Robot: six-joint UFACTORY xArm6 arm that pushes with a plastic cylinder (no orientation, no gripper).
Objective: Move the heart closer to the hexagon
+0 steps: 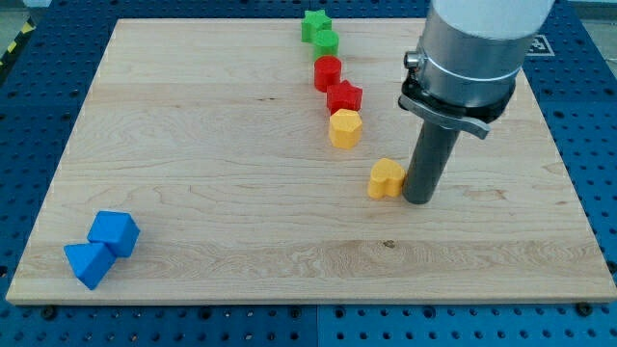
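My tip (418, 200) is sitting on the wooden board (193, 164), bare and holding nothing (it has nothing to hold with), just to the view's right of the yellow heart (386, 178) and touching or almost touching it. The yellow hexagon (344, 127) is lying near the heart, up and to the view's left, with bare wood showing between them. Above the hexagon a line of blocks is running toward the view's top: a red star (344, 97), a red cylinder (328, 72), a green block (326, 41) and a green star (313, 23). Two blue blocks (101, 248) are resting together at the bottom left, well apart.
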